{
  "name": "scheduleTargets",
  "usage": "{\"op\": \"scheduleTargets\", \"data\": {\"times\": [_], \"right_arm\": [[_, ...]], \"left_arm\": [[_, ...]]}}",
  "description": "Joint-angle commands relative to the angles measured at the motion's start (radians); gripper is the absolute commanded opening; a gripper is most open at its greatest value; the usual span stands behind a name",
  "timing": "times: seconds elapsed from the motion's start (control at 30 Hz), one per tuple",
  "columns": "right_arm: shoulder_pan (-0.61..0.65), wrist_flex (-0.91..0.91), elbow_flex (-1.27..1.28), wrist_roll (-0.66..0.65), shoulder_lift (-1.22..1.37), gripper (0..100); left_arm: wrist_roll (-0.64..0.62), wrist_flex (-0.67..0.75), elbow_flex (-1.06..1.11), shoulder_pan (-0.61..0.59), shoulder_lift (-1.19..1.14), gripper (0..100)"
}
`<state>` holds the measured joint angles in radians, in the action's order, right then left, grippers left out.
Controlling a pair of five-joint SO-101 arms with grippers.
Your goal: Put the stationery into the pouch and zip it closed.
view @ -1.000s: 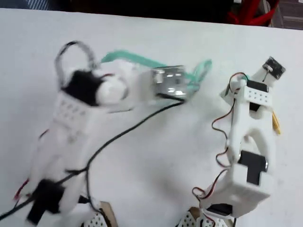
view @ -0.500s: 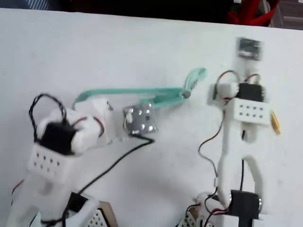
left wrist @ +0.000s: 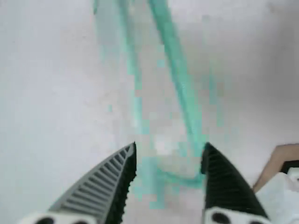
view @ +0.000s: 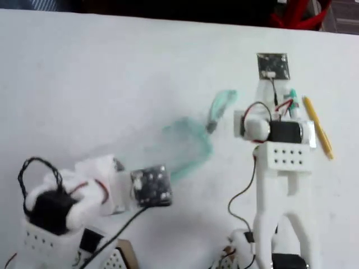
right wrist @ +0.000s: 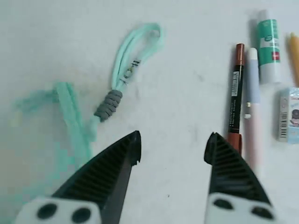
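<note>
L gripper [left wrist: 169,147] spread, pouch [left wrist: 180,88] (blurred) between jaws; R gripper [right wrist: 175,135] spread, near pens [right wrist: 238,93].

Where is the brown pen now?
In the right wrist view, the brown pen lies beside a pale pen, just ahead of the right gripper.

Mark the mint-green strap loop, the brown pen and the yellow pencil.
mint-green strap loop [right wrist: 154,30], right wrist view, loop's bend
brown pen [right wrist: 238,88], right wrist view, mid barrel
yellow pencil [view: 317,128], high view, mid shaft
</note>
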<state>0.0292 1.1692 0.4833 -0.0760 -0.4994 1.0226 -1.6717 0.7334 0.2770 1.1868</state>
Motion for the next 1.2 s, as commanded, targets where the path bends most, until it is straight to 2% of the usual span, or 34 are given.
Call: {"op": "scheduleTargets", "data": {"times": [0.0, 0.13, 0.23, 0.37, 0.5, 0.73, 1.0, 1.17], "right_arm": [[0.042, 0.015, -0.046, 0.014, 0.015, 22.0], [0.025, 0.015, -0.049, 0.015, 0.101, 22.1], [-0.019, 0.015, -0.049, 0.072, 0.156, 22.1], [0.002, 0.061, -0.049, 0.160, 0.211, 22.2], [0.107, 0.056, -0.083, 0.230, 0.257, 22.3], [0.243, 0.056, -0.269, 0.319, 0.467, 22.3], [0.229, 0.062, -0.456, 0.420, 0.800, 22.0], [0.205, 0.062, -0.519, 0.427, 0.914, 20.4]], "left_arm": [[-0.018, -0.025, -0.104, -0.004, 0.033, 32], [-0.094, 0.009, -0.242, -0.012, 0.033, 32], [-0.170, 0.158, -0.258, -0.054, 0.031, 32], [-0.218, 0.460, -0.025, -0.148, -0.019, 32], [-0.216, 0.634, 0.132, -0.213, -0.148, 32], [-0.218, 0.666, 0.146, -0.225, -0.236, 32], [-0.215, 0.671, 0.166, -0.225, -0.236, 32], [-0.216, 0.750, 0.227, -0.220, -0.236, 32]]}}
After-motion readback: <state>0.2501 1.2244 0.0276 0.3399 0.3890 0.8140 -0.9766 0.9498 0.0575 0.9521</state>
